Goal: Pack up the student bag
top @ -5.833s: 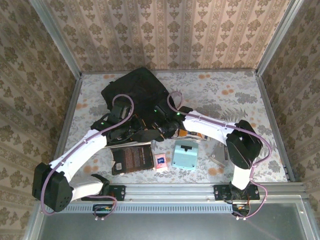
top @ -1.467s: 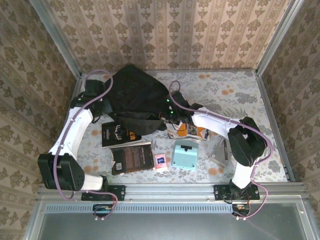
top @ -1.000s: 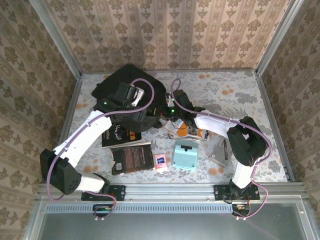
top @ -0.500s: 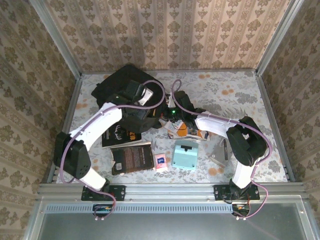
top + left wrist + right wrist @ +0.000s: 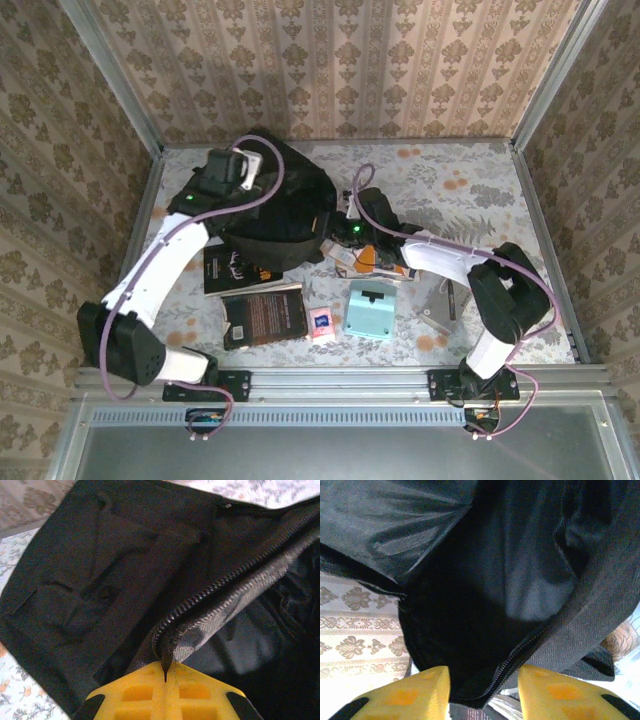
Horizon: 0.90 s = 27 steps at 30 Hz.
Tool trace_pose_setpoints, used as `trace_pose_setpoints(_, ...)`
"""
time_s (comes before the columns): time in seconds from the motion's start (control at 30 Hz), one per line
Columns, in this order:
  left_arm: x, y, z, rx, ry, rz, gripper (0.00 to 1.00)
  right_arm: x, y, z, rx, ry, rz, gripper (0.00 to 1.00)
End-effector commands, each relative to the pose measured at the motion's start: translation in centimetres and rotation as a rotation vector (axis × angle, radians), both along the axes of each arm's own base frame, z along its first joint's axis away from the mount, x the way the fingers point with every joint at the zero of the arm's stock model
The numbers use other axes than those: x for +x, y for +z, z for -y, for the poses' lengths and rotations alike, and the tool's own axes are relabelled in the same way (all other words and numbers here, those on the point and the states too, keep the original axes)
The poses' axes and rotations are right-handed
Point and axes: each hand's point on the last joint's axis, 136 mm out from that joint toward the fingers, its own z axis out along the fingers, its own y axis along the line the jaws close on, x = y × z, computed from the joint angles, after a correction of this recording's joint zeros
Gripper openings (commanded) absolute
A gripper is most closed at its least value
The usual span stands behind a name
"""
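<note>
The student bag (image 5: 275, 205) is a black fabric backpack lying at the back left of the table, with its zip open. My left gripper (image 5: 165, 676) is shut on the bag's zipper edge (image 5: 220, 600), and its yellow fingers (image 5: 130, 695) pinch the fabric at the end of the opening. My right gripper (image 5: 484, 692) is at the bag's right side (image 5: 330, 228). It is open, and the bag's lower zipper rim (image 5: 520, 655) lies loose between its yellow fingertips (image 5: 420, 687). The dark inside of the bag (image 5: 470, 605) shows in the right wrist view.
In front of the bag lie a black book with a logo (image 5: 237, 268), a dark brown book (image 5: 265, 316), a small pink packet (image 5: 322, 325), a teal box (image 5: 370, 308), an orange-covered book (image 5: 378, 262) and a grey object (image 5: 440, 308). Patterned walls enclose the table (image 5: 470, 200).
My left gripper closed on the bag's zipper edge and drew back to the far left. My right gripper, shut before, has opened at the bag's right edge.
</note>
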Motion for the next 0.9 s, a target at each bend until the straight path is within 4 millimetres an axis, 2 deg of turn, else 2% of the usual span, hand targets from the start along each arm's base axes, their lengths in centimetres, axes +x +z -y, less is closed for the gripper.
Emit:
trace_pose_setpoints(0.0,-1.2,0.2,1.2,-0.137,-0.023,-0.028,0.0,1.1,2.8,0.6,0.023,-0.03,0.101,0.47)
trace_pose_setpoints(0.03,-1.5,0.3,1.5,-0.159,-0.035,-0.031,0.0,1.3,3.2,0.5,0.023,-0.027,0.115,0.47)
trace_pose_setpoints(0.1,-1.9,0.4,1.9,-0.193,-0.06,-0.037,0.0,1.8,4.0,0.5,0.018,-0.034,0.136,0.4)
trace_pose_setpoints(0.23,-2.4,0.5,2.6,-0.23,-0.091,-0.057,0.0,2.7,4.9,-0.1,-0.001,-0.025,0.14,0.11)
trace_pose_setpoints(0.3,-2.7,0.5,2.9,-0.249,-0.102,-0.063,0.0,3.3,5.0,-0.4,-0.008,-0.027,0.132,0.02)
trace_pose_setpoints(0.47,-3.5,0.6,3.1,-0.275,-0.123,-0.069,0.0,5.6,4.2,-1.0,-0.018,-0.051,0.092,0.0)
trace_pose_setpoints(0.63,-4.3,-0.2,3.3,-0.328,-0.134,-0.117,0.0,7.8,2.7,-3.2,0.043,-0.032,0.027,0.0)
trace_pose_setpoints(0.7,-4.8,-0.5,3.5,-0.345,-0.147,-0.128,0.03,8.7,2.0,-3.8,0.107,-0.047,-0.001,0.0)
trace_pose_setpoints(0.77,-5.2,-0.8,3.6,-0.346,-0.157,-0.149,0.14,9.6,2.0,-4.4,0.175,-0.048,-0.008,0.0)
trace_pose_setpoints(0.87,-5.1,-0.9,3.2,-0.309,-0.14,-0.186,0.52,10.4,2.9,-5.4,0.26,-0.035,-0.001,0.0)
